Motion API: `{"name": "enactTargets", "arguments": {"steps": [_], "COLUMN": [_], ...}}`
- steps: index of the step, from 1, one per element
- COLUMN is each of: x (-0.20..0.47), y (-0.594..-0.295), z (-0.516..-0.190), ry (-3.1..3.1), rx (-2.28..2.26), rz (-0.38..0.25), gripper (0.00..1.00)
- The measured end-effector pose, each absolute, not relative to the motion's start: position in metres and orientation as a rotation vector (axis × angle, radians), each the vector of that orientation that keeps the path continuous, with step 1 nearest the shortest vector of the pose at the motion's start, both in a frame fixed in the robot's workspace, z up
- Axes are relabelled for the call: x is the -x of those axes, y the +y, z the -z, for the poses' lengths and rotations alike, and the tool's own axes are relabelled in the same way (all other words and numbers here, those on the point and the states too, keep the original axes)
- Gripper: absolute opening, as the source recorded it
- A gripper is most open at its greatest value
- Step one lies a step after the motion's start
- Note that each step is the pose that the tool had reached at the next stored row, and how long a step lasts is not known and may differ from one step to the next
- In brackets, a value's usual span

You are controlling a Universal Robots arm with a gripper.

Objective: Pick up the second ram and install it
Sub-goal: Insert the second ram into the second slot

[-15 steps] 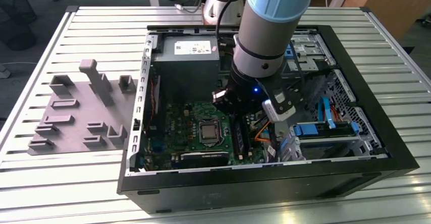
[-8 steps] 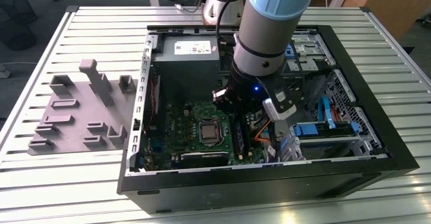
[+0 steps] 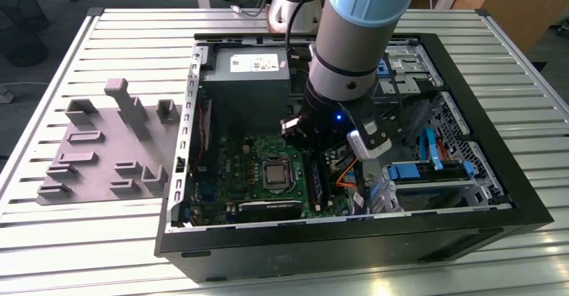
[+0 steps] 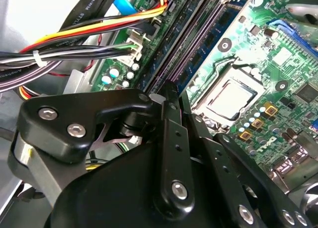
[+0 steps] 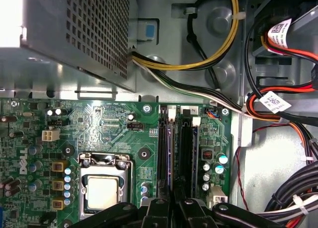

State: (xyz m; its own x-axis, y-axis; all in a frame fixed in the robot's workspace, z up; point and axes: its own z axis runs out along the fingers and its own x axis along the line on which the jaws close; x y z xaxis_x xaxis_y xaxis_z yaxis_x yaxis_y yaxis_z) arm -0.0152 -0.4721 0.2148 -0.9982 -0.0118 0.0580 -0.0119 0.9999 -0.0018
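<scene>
Reaching down into the open computer case [image 3: 498, 196] on the slatted bench [image 3: 116, 36], the gripper [image 5: 174, 208] hangs directly over the memory slots [image 5: 174, 148] beside the processor socket [image 5: 102, 190]. Its jaws are drawn narrow on the thin top edge of the second ram [image 4: 171, 96], whose long axis runs in line with the slots. The exterior view shows the arm [image 3: 356, 36] upright amid the case; the second wrist view shows the already seated stick [image 4: 198, 54].

One gripper [image 5: 171, 208]; one motherboard [image 5: 114, 133]
</scene>
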Motion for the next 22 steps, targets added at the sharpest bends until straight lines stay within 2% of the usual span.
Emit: {"name": "enactTargets", "arguments": {"steps": [22], "x": [0.0171], "y": [-0.4722], "z": [-0.2103], "ry": [-3.083], "rx": [-0.018], "rz": [-0.003], "gripper": [0.14]}}
